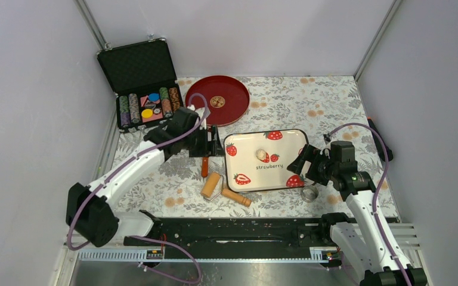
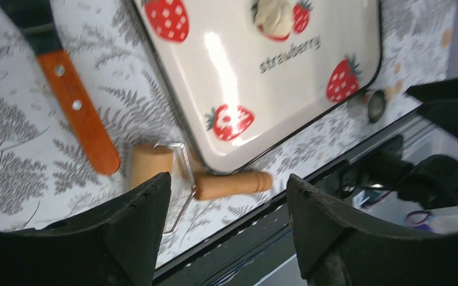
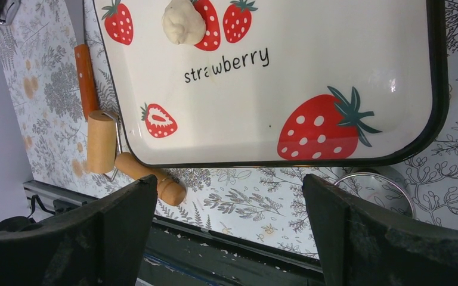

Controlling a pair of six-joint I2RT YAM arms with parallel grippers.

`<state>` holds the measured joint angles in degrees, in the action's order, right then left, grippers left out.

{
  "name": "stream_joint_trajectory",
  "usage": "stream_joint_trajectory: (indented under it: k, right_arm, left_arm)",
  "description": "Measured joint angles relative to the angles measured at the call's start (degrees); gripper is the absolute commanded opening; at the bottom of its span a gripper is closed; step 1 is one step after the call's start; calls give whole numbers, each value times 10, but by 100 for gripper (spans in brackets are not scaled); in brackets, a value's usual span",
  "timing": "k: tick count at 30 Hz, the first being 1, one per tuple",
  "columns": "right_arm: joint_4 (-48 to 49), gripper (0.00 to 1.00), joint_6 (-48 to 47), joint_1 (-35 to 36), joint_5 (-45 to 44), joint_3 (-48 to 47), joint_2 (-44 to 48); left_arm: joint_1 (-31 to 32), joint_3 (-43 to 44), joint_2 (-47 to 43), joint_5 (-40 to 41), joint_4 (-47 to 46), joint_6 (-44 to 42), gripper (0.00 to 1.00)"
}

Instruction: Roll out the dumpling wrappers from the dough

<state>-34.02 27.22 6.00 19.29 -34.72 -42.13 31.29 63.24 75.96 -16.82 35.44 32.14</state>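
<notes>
Both grippers hold nothing. The left gripper [image 2: 226, 185] has its fingers spread well apart over the mat, and the right gripper [image 3: 229, 182] stands wide open at the lower right edge of the tray [image 1: 286, 149].

The dough [image 1: 262, 155] is a small unrolled lump just left of the middle of the tray, partly on a printed strawberry. No wrappers are to be seen.

The likeliest trouble lies at the roller [image 1: 213, 185], lower left of the tray in the top view. Its handle lies very close to the tray's rim, and the orange-handled scraper [image 1: 204, 167] ends just beside its drum. A finger coming down there could catch the rim and shove the tray, or knock the scraper. A grip on the drum instead of the handle would stop it turning. The tray looks glossy, so the lump may slide under the roller rather than flatten, or it may stick to the wood and lift away.

The lump is knobbly and nearly round. In the right wrist view it is slightly longer from top to bottom of the frame, but it points in no clear direction. The roller's handle points toward the lower right of the top view.
</notes>
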Motion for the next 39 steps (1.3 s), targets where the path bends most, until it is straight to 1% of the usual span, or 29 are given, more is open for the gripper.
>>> stream_joint_trajectory:
  k: [3, 6, 10, 13, 15, 19, 26, 33, 39]
  right_arm:
    - [0, 99, 0, 0, 4, 3, 0]
    - [0, 99, 0, 0, 6, 7, 0]
    - [1, 99, 0, 0, 13, 10, -3]
    - [1, 99, 1, 0, 14, 15, -4]
    - [1, 99, 1, 0, 14, 17, -5]
    - [1, 99, 1, 0, 14, 18, -7]
    - [1, 99, 1, 0, 14, 18, -7]
    - [1, 99, 1, 0, 14, 18, -7]
    - [1, 99, 1, 0, 14, 19, -9]
  left_arm:
    - [9, -49, -38, 8, 9, -21, 69]
    - [42, -92, -65, 27, 28, -41, 66]
    - [100, -123, -85, 58, 51, -63, 61]
    - [134, -136, -87, 76, 57, -74, 55]
    - [155, -138, -84, 87, 61, -82, 53]
    - [195, -138, -56, 113, 62, -96, 50]
    - [239, -128, 31, 148, 66, -116, 43]
    - [254, -113, 94, 172, 64, -125, 40]
    - [259, -108, 127, 184, 58, -129, 35]
